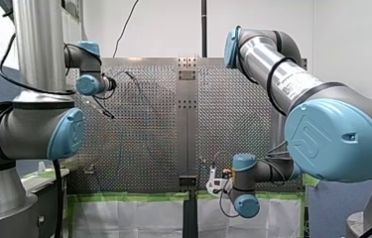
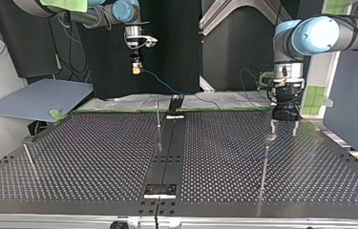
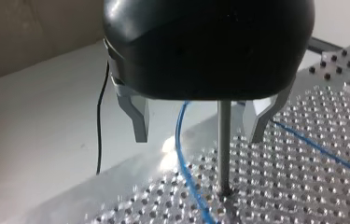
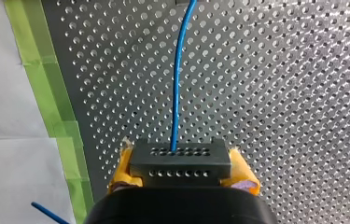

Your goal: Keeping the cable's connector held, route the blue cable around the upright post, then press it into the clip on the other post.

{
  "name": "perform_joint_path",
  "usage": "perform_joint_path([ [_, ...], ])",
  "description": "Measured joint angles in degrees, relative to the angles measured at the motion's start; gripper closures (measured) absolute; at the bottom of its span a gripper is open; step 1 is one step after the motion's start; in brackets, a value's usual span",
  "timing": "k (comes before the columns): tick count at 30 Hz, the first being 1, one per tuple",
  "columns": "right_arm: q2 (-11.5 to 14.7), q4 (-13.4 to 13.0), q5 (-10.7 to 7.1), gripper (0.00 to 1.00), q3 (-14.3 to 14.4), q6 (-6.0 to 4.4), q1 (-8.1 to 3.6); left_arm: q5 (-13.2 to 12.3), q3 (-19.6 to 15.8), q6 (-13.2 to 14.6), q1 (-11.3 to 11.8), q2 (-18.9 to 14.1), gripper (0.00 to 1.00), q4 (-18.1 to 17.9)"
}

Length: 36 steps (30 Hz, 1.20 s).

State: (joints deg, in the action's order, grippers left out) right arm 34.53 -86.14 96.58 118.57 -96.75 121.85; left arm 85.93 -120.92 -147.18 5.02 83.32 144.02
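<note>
One thin blue cable leaves one black, hole-dotted connector, clamped in my right gripper's yellow pads, well apart from the upright post, one of three. My left gripper straddles that post, fingers wide, cable beside its foot.

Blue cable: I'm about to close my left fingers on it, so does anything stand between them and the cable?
Yes. In the left wrist view the upright post rises in the gap between the open fingers of my left gripper, beside the blue cable, so it stands between the cable and one finger.
</note>
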Motion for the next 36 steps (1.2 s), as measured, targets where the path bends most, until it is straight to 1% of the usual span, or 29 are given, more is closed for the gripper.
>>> perform_joint_path([
  [4, -0.01, 0.02, -0.17, 1.0, 0.01, 0.16, 0.18, -0.12, -0.01, 1.55, -0.76, 0.56, 0.0, 0.82],
  [8, -0.01, 0.12, -0.29, 1.0, -0.01, 0.23, 0.25, -1.17, 0.0, 3.08, -1.82, -0.03, 0.0, 1.16],
  [11, 0.0, 0.16, -0.32, 1.0, -0.02, 0.31, 0.26, -2.13, 0.0, 3.38, -2.45, -0.06, 0.0, 1.18],
  [14, 0.01, 0.15, -0.33, 1.0, -0.02, 0.37, 0.29, -2.49, 0.0, 3.59, -2.84, -0.21, 0.0, 1.24],
  [22, 0.0, 0.01, -0.77, 1.0, -0.02, 0.45, 0.42, -2.13, -0.02, 3.92, -3.3, -1.2, 0.0, 1.23],
  [28, -0.01, -0.07, -0.93, 1.0, -0.03, 0.48, 0.44, -1.66, -0.02, 4.27, -3.22, -2.81, 0.0, 1.14],
  [36, -0.01, -0.09, -0.93, 1.0, -0.04, 0.48, 0.45, -0.71, -0.01, 5.22, -3.05, -7.01, 0.0, 1.35],
])
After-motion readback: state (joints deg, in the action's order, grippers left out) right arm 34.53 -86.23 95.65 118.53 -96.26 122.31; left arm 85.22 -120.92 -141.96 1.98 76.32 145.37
